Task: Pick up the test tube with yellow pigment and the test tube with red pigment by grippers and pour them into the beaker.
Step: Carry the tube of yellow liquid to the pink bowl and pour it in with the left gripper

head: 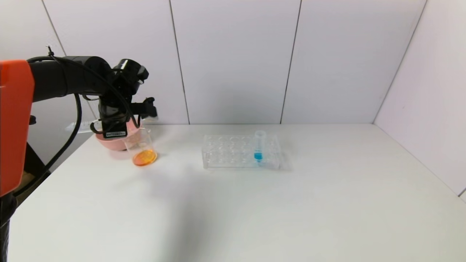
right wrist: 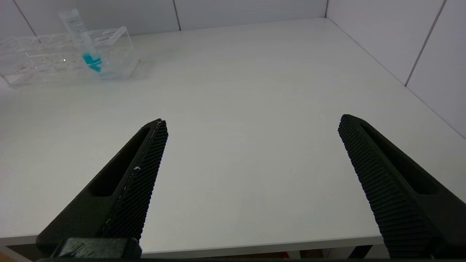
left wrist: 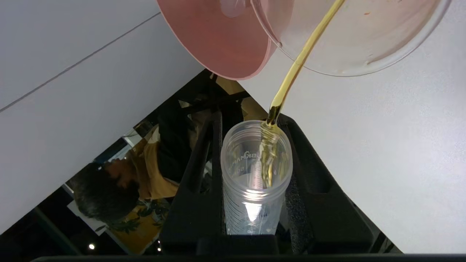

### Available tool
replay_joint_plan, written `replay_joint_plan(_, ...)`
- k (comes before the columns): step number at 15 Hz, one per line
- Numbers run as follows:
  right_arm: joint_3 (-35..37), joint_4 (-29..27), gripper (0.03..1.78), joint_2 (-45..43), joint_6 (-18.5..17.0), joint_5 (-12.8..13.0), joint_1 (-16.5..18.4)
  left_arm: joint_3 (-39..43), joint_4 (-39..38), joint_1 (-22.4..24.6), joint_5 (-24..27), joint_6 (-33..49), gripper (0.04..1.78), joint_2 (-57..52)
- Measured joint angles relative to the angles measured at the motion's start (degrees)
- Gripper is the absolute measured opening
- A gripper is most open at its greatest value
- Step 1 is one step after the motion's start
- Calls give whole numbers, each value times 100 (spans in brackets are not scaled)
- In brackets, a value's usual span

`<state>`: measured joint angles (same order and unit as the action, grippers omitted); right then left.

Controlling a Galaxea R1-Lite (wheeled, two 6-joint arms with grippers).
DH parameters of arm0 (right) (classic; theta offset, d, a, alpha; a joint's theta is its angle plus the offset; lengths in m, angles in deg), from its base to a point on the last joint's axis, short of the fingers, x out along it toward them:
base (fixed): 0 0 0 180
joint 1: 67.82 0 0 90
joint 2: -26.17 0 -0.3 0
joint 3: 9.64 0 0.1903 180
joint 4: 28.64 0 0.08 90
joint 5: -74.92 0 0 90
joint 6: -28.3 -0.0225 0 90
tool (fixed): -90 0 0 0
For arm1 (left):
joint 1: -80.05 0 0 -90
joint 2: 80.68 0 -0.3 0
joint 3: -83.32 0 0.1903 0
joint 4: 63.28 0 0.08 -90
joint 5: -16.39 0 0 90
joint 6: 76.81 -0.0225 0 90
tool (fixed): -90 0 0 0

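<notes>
My left gripper [head: 143, 111] is at the table's far left, above the beaker [head: 142, 147], and shows in the left wrist view [left wrist: 251, 122]. It is shut on the test tube with yellow pigment [left wrist: 255, 182], which is tipped. A thin yellow stream [left wrist: 291, 72] runs from the tube's mouth into the beaker [left wrist: 364, 40]. The beaker holds orange liquid [head: 144, 157]. The test tube with red pigment is not in view. My right gripper [right wrist: 253, 123] is open and empty above the table near its front edge, out of the head view.
A pink bowl [head: 111, 141] stands just behind the beaker, also in the left wrist view [left wrist: 222, 40]. A clear tube rack [head: 233, 153] with a blue-liquid tube [head: 259, 145] stands mid-table, also in the right wrist view [right wrist: 54, 58]. White walls close the back and right.
</notes>
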<state>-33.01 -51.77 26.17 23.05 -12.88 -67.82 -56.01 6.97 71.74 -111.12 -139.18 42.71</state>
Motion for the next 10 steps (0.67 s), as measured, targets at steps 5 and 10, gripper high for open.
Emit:
replay_joint_plan(5, 0, 0, 171, 0, 0, 0, 0, -5, 49, -343, -835, -133, 48, 56)
replay_joint_plan(10, 0, 0, 171, 0, 2, 0, 0, -5, 7, -499, -1270, -152, 48, 155)
